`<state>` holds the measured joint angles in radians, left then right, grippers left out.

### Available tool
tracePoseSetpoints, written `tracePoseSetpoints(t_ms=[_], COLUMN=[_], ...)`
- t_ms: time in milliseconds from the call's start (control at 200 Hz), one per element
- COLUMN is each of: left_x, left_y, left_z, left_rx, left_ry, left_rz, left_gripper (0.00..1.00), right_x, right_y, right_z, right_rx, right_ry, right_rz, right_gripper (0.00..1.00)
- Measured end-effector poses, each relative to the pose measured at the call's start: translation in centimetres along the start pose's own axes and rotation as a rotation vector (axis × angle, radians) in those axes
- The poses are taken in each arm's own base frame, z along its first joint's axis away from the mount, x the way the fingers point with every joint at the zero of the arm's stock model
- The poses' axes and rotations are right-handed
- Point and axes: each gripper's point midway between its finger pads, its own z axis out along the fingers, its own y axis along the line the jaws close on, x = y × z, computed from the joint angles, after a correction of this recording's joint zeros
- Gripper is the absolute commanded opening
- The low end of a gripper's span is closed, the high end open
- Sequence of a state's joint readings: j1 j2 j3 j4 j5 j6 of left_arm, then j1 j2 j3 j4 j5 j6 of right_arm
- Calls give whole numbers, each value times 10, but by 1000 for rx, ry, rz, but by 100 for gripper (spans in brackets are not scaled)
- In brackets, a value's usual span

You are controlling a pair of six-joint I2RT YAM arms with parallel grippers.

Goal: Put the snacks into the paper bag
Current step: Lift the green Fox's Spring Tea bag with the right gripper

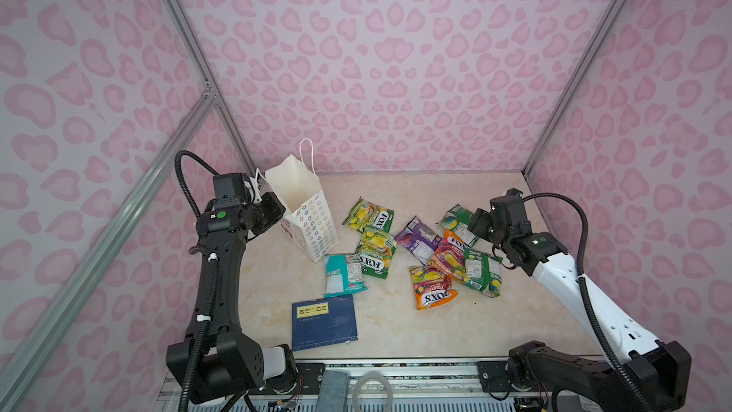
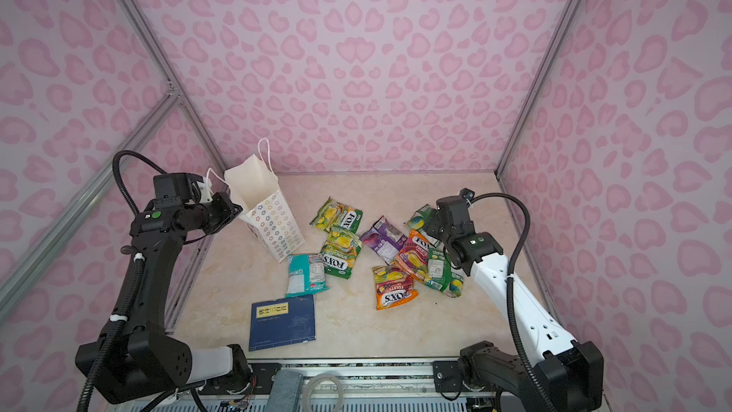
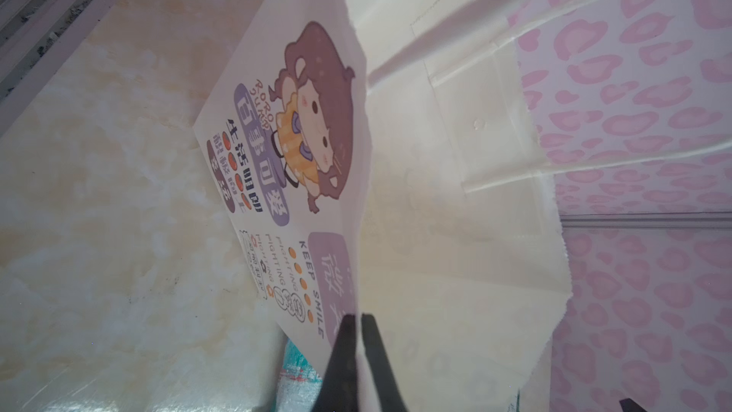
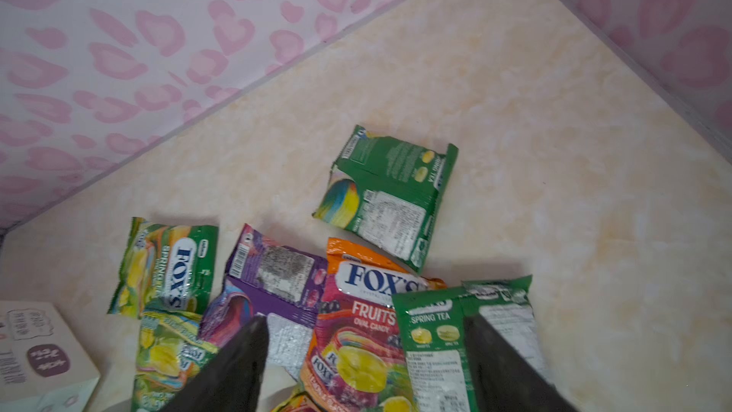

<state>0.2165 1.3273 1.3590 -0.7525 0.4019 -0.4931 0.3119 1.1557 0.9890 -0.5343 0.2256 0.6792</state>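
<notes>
I've got left gripper [image 3: 358, 321] clamped on the paper bag [image 1: 313, 223] rim, centre-left in both top views; right gripper [image 4: 363, 317] jaws spread wide over the snacks [image 1: 449, 255], centre-right.

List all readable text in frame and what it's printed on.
"FOX'S": orange packet
"FRUITS OVAL CANDY": same orange packet
"SPRING TEA": green packet
"FOX'S": green-yellow packet
"KEEP SMILE": paper bag front
"FIGHTING", printed twice: same bag front
Blue book label and the packets' fine print: too blurred to read.
</notes>
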Motion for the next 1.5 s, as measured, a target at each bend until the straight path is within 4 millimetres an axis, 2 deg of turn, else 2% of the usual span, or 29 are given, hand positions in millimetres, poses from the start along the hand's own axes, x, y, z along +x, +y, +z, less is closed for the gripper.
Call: tracePoseSetpoints(t_ms=[140, 220, 275, 360, 590, 790, 945, 1030, 1245, 1375, 1500], left_x=[1, 1, 2, 2, 2, 1, 1, 1, 2, 2, 6], left_y=[0, -1, -2, -2, -3, -4, -4, -5, -6, -8, -5], left_z=[2, 2, 2, 2, 2, 2, 2, 2, 1, 1, 4], left_rx=[4, 10, 15, 18, 22, 26, 29, 32, 39, 46, 50], left_ry=[6, 8, 10, 11, 12, 11, 9, 10, 13, 13, 23], left_rz=[-2, -3, -5, -5, -5, -8, -6, -7, -8, -7, -14], left_gripper=[2, 2, 2, 2, 2, 2, 2, 2, 2, 2, 2], right_x=[26, 40, 57, 83, 125, 140, 139, 136, 124, 111, 105], right_y=[-49, -87, -111, -123, -123, -117, -113, -112, -105, -98, -95], right_z=[9, 20, 27, 36, 62, 79, 81, 78, 66, 59, 54], right_rx=[134, 214, 260, 256, 202, 148, 118, 107, 68, 32, 14], right_ry=[27, 60, 100, 184, 341, 406, 401, 394, 362, 324, 304], right_rz=[22, 85, 125, 153, 198, 231, 242, 244, 241, 227, 215], right_gripper=[98, 98, 98, 98, 98, 75, 59, 53, 27, 11, 4])
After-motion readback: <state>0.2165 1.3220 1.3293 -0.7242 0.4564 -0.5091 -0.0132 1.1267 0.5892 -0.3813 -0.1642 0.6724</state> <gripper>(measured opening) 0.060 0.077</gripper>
